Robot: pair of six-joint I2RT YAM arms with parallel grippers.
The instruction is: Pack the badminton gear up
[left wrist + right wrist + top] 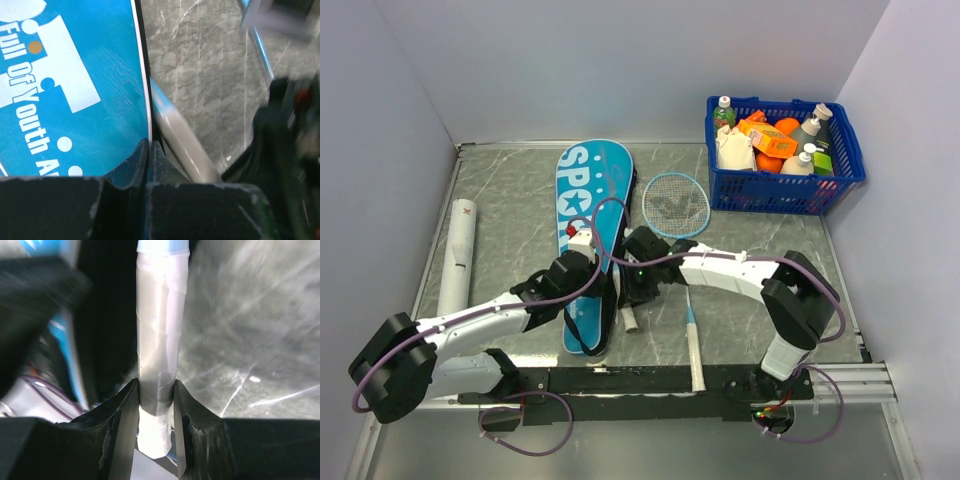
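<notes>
The blue bag (592,200) lettered in white lies lengthwise at mid-table. My left gripper (605,290) is shut on its right zipper edge, and the left wrist view shows the blue bag (75,75) pinched in the left gripper (148,150). Right beside it, my right gripper (636,292) is shut on the white handle (160,330) of a racket, held between the fingers of the right gripper (156,390). That racket's shaft (162,107) runs along the bag's edge; its head is hidden. A second racket (675,203) lies on the table to the right.
A long white tube (458,255) with a red mark lies along the left side. A blue mesh basket (785,155) full of bottles and packets stands at the back right. Grey walls close in the table on both sides.
</notes>
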